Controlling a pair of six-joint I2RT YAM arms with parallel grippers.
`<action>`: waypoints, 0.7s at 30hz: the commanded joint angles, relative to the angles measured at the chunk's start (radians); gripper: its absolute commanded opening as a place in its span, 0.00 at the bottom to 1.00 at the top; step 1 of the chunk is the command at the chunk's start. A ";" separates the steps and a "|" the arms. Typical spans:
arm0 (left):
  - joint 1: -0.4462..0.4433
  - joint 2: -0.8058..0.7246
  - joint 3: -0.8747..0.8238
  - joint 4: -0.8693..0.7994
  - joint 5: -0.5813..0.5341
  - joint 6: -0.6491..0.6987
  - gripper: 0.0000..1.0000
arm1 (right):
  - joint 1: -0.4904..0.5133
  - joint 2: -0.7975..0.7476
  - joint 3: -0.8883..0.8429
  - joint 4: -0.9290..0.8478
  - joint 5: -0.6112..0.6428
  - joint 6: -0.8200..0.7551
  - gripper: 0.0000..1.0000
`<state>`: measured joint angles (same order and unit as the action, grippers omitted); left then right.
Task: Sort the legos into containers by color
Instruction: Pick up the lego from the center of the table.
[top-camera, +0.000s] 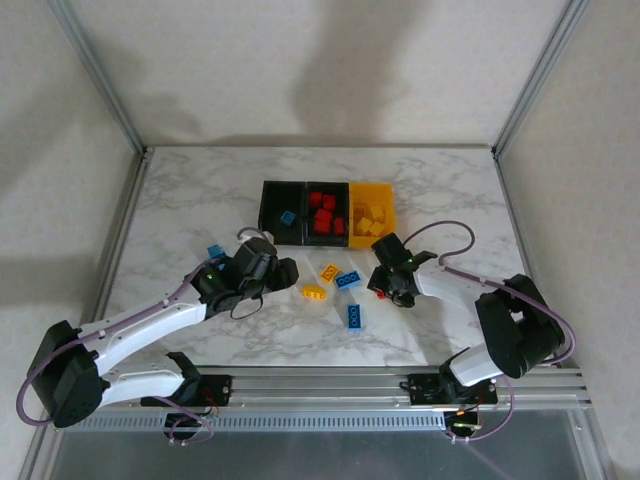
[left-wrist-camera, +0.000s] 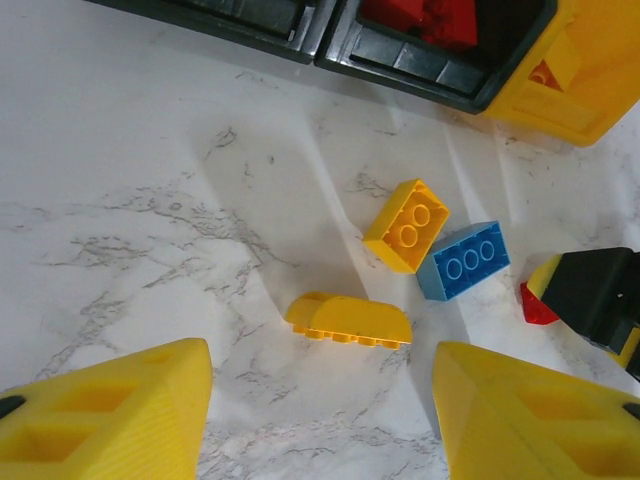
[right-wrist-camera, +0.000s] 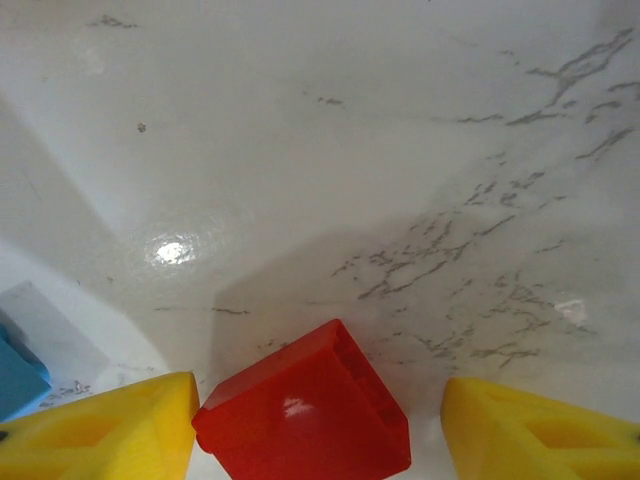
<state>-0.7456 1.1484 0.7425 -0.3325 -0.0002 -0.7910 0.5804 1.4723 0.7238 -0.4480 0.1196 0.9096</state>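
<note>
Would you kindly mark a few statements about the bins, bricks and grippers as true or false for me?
1. The middle bin holds red bricks. True.
2. The left gripper is shut on a yellow brick. False: it is open, and the brick lies loose just ahead of it.
3. A red brick sits between the fingers of the right gripper. True.
4. The yellow bin holds blue bricks. False: it holds yellow bricks.
</note>
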 joint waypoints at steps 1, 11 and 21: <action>-0.008 -0.024 -0.017 0.003 -0.023 -0.017 0.60 | 0.002 0.026 0.006 -0.013 0.009 0.010 0.63; -0.008 -0.025 -0.032 0.015 -0.023 -0.025 0.60 | 0.001 0.035 0.023 -0.019 0.005 -0.004 0.55; -0.008 -0.053 -0.037 0.007 -0.043 -0.039 0.60 | 0.015 0.009 0.052 -0.030 0.008 -0.021 0.46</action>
<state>-0.7460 1.1252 0.7193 -0.3248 -0.0067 -0.8146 0.5816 1.4849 0.7483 -0.4839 0.1303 0.9009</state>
